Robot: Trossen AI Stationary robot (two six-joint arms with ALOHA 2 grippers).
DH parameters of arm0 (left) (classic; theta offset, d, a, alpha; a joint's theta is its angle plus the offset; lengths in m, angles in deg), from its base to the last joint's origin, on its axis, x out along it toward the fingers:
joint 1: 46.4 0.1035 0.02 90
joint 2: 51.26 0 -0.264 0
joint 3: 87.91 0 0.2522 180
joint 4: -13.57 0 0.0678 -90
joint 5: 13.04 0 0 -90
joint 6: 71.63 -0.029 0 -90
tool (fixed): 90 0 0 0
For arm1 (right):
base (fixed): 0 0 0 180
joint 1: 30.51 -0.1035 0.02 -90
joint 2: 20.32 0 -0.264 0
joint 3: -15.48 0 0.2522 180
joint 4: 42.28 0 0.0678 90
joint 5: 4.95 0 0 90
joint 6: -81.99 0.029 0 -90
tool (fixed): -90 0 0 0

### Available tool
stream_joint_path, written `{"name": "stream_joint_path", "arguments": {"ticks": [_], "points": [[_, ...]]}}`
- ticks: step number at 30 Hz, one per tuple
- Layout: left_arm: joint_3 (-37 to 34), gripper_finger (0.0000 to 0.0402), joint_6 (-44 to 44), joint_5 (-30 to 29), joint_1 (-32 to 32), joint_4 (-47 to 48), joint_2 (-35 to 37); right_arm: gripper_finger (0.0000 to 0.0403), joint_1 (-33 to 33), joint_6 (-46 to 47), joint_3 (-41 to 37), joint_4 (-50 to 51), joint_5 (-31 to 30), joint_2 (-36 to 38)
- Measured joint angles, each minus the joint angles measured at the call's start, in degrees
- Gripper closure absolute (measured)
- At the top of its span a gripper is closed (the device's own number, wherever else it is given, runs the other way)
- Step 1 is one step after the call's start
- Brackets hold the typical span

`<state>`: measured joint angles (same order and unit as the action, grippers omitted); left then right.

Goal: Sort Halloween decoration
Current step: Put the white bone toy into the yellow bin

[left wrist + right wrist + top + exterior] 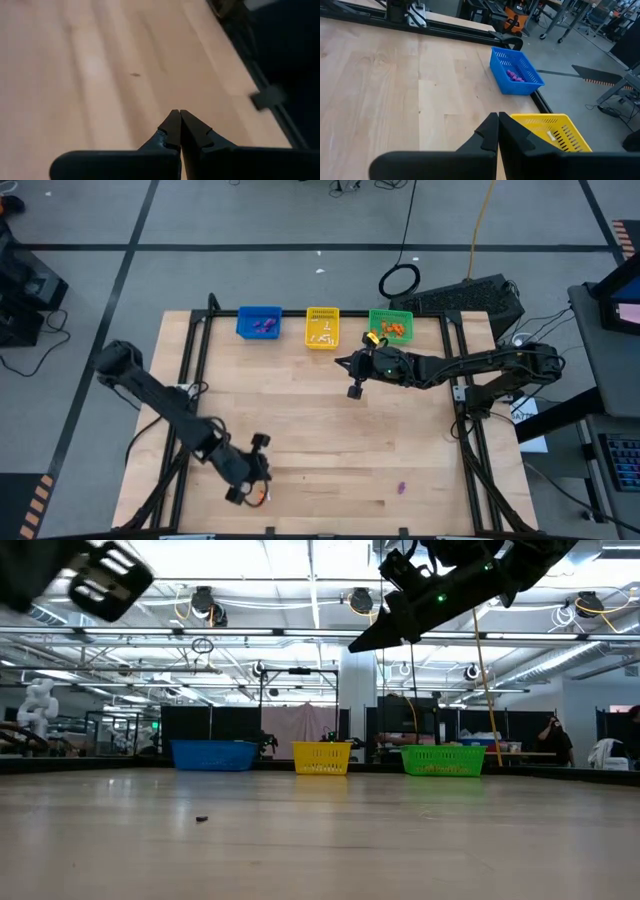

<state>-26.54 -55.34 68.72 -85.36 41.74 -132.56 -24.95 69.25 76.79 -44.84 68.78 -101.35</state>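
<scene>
One purple trinket [402,487] lies on the wooden table toward its near right part. Along the far edge stand three baskets. The blue basket [259,323] holds purple trinkets [515,76], the yellow basket [322,327] white ones, and the green basket [391,326] orange ones. My left gripper [258,476] hovers over the near left part of the table, slanting down, shut with nothing between its fingers [179,116]. My right gripper [340,363] hangs in the air just in front of the yellow and green baskets, pointing toward the table's left, shut and empty [498,118].
A dark frame rail [200,340] runs around the tabletop. A tiny dark speck [201,819] lies on the wood at the near left. The broad middle of the table [330,435] is bare wood. The room beyond shows shelving and a person [553,740] far off.
</scene>
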Motion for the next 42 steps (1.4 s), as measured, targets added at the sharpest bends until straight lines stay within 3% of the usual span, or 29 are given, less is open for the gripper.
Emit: {"name": "stream_joint_path", "arguments": {"ticks": [12, 25, 42], "points": [[-0.01, 0.0397, 1.21, 7.98, -2.86, -5.73, -11.03, 0.0403, 0.0, 0.03, 0.02, 0.02, -0.04, 0.0], [-0.01, 0.029, -5.99, 8.58, -2.7, -8.05, -13.0, 0.0403, 0.0, 0.04, 0.0, 0.04, -0.09, 0.0], [1.39, 0.03, -11.18, 8.54, -2.15, -7.67, -18.84, 0.0403, 0.01, 0.05, 0.01, 0.07, -0.11, 0.0]]}}
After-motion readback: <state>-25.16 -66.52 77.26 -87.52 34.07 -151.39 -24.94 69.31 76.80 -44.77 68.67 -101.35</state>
